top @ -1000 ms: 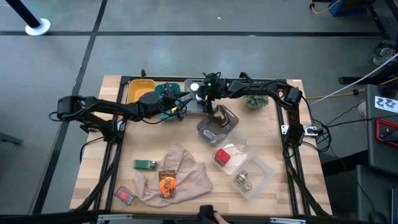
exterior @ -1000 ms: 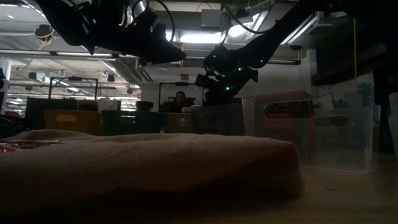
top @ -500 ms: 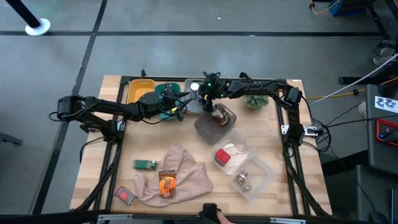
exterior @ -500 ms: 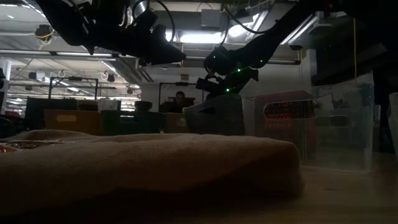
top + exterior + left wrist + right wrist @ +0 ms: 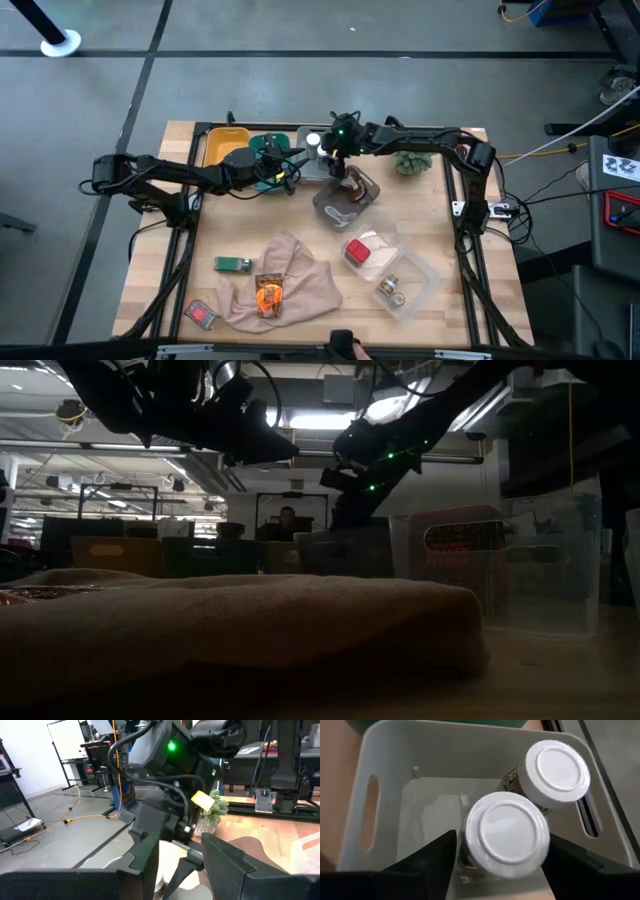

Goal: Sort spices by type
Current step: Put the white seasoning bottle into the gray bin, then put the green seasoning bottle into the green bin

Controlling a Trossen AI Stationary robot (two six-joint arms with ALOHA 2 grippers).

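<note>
The left gripper point(image 5: 285, 168) hovers over the green bin point(image 5: 268, 147) at the table's twelve o'clock edge; whether it holds anything I cannot tell. Just right, the right gripper point(image 5: 497, 857) spreads wide around a white-capped jar point(image 5: 506, 831) in the grey bin point(image 5: 385, 785), a second jar point(image 5: 558, 769) touching it.

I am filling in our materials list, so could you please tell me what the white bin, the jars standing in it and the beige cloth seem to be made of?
The white bin looks like matte moulded plastic, with rounded walls and a slot handle. The two jars appear clear, glass or plastic, with smooth white caps that are probably plastic. The beige cloth looks like soft woven fabric, lying crumpled in folds.
</note>
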